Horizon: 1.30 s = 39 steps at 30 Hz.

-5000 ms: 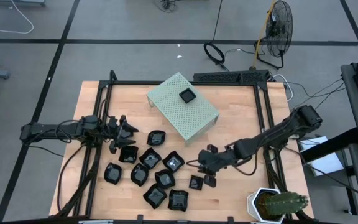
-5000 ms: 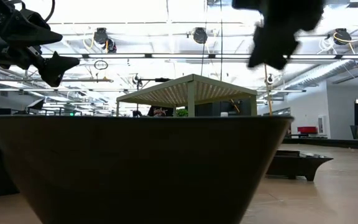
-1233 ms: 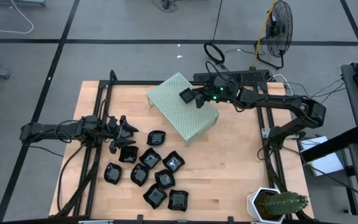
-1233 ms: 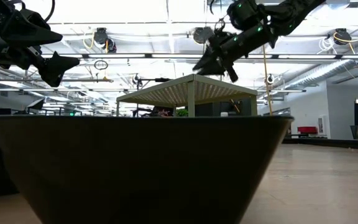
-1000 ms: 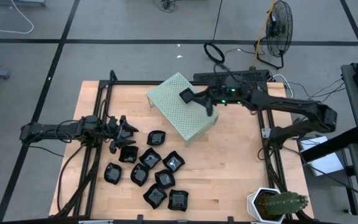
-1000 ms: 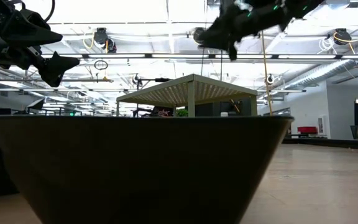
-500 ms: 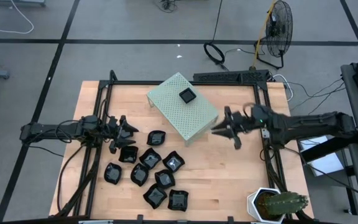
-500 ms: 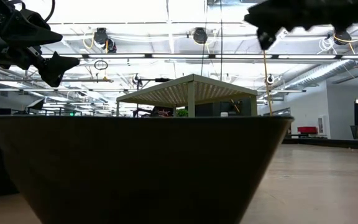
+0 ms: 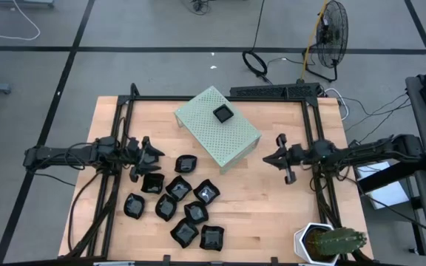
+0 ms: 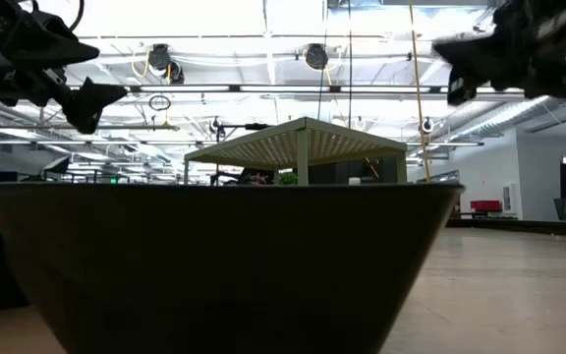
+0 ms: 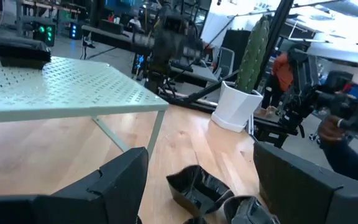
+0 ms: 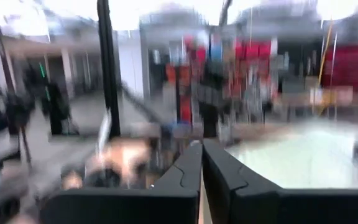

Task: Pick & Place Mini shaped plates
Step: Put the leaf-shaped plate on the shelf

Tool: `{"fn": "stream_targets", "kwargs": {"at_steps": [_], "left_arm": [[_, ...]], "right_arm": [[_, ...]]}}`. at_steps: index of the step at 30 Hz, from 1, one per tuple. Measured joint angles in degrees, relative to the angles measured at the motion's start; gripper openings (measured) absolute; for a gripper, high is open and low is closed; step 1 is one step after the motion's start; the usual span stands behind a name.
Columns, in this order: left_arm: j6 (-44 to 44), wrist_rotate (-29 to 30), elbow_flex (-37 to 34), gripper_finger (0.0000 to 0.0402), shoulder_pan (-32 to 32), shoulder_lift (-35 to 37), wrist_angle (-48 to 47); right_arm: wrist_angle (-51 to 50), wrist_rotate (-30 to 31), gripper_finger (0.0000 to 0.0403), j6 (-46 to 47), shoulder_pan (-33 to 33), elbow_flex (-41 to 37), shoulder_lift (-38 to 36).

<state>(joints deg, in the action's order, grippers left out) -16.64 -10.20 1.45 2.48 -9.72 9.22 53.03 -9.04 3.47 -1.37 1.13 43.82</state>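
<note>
Reaching next for the plates [image 9: 177, 208] clustered at seven o'clock, one already atop the box [image 9: 237, 145], means reopening the empty, closed right gripper [image 9: 281, 158] at three o'clock, descending squarely, avoiding the wide-open left gripper [image 9: 145, 156].

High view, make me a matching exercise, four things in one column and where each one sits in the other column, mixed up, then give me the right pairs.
Things:
1. small square black plate
2. cluster of black mini plates
3. right hand
4. potted cactus

Places or states:
A. shut, empty, over bare wood right of the pale green perforated box
B. at the table's near right corner
C. on top of the box
D. on the wood in front of the open left hand

Pairs: 1-C, 2-D, 3-A, 4-B
</note>
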Motion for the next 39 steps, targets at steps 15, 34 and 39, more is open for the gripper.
{"fn": "stream_targets", "kwargs": {"at_steps": [15,34,39], "left_arm": [[0.1,12.4,0.0,0.0296,0.0,-0.8,6.4],[-8.3,30.5,0.0,0.0296,0.1,-0.9,-1.3],[-9.6,31.5,0.0,0.0296,0.5,-1.1,-3.6]], "right_arm": [[-4.2,25.8,0.0001,-13.6,-0.1,-0.2,-0.2],[-4.5,51.0,0.0004,-10.2,-0.1,-0.3,-0.2],[-4.5,51.0,0.0004,-10.2,-0.1,-0.3,-0.2]]}}
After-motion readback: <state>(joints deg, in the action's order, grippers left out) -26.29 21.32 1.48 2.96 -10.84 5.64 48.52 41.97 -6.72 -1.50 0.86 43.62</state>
